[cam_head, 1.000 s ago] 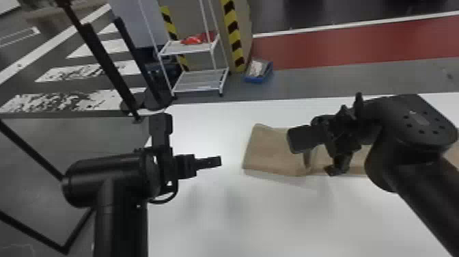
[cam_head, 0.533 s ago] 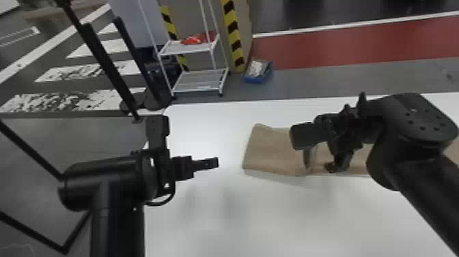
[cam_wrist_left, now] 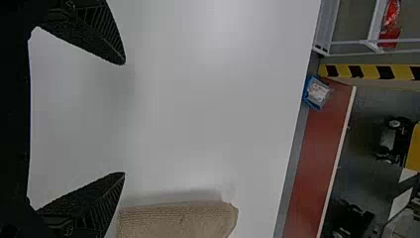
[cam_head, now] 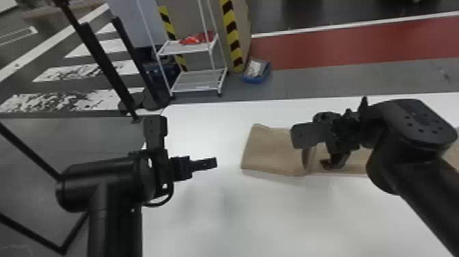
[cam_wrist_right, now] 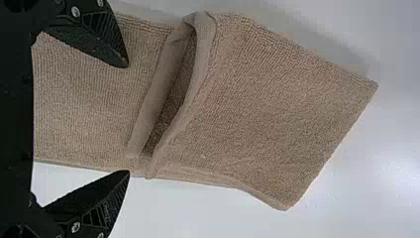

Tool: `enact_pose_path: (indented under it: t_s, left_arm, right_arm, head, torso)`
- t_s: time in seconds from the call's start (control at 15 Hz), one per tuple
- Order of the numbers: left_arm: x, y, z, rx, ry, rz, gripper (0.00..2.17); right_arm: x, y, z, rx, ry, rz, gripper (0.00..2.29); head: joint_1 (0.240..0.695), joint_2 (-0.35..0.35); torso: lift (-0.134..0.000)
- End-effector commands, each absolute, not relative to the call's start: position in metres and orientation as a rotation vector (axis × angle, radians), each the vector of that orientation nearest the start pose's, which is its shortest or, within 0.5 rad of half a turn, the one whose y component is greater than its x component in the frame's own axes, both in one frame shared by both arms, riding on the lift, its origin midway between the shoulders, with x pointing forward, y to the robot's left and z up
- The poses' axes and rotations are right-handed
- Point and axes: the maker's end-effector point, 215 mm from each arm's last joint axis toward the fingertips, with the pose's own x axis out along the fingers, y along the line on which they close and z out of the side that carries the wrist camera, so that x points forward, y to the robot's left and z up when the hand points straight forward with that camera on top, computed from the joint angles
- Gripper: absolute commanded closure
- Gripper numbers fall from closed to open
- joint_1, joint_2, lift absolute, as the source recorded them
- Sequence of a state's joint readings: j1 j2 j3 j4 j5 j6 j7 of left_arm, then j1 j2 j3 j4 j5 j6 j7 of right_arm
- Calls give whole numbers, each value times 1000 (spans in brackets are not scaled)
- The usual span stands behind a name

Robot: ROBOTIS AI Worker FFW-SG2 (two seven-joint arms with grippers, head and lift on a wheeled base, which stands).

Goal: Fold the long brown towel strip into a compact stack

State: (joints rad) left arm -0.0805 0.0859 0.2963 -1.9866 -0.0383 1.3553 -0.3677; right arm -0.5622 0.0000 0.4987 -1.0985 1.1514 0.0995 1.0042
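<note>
1. Brown towel strip (cam_head: pixel 266 150) is lying along the white bench (cam_head: pixel 205 212), its left end folded over, the fold's loose edges gaping.
2. Early folding is apparently in hand; the next move is probably calling for pressing those edges flat, then turning the folded part over again.
3. Right pincer (cam_wrist_right: pixel 129 119) is hanging by those edges, fingers wide apart, gripping nothing; its arm is angling in from the right.
4. Left pincer (cam_wrist_left: pixel 125 118) is hovering left of the strip, spread wide and empty.
</note>
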Motion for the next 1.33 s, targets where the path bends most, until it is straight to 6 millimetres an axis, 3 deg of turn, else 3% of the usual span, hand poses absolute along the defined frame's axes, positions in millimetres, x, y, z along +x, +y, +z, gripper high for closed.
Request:
enact_pose_path:
  t_s: [0.0, 0.27, 0.67, 1.27]
  left_arm:
    - [495, 339, -426, -201, 818, -4, 87]
    - [495, 339, -426, -200, 816, -1, 87]
    - [497, 339, -425, -196, 813, 3, 87]
    - [500, 337, -426, -191, 809, 4, 87]
  right_arm:
    - [608, -8, -446, -1382, 471, 1093, 127]
    - [620, -13, -440, -1311, 480, 1000, 127]
    - [632, -11, -413, -1222, 463, 933, 124]
    - [629, 10, -422, -1180, 405, 920, 127]
  head:
    - [695, 314]
    - [695, 316]
    - [695, 309]
    - [695, 321]
  torso:
    - [-123]
    - [-123]
    - [-123]
    - [-123]
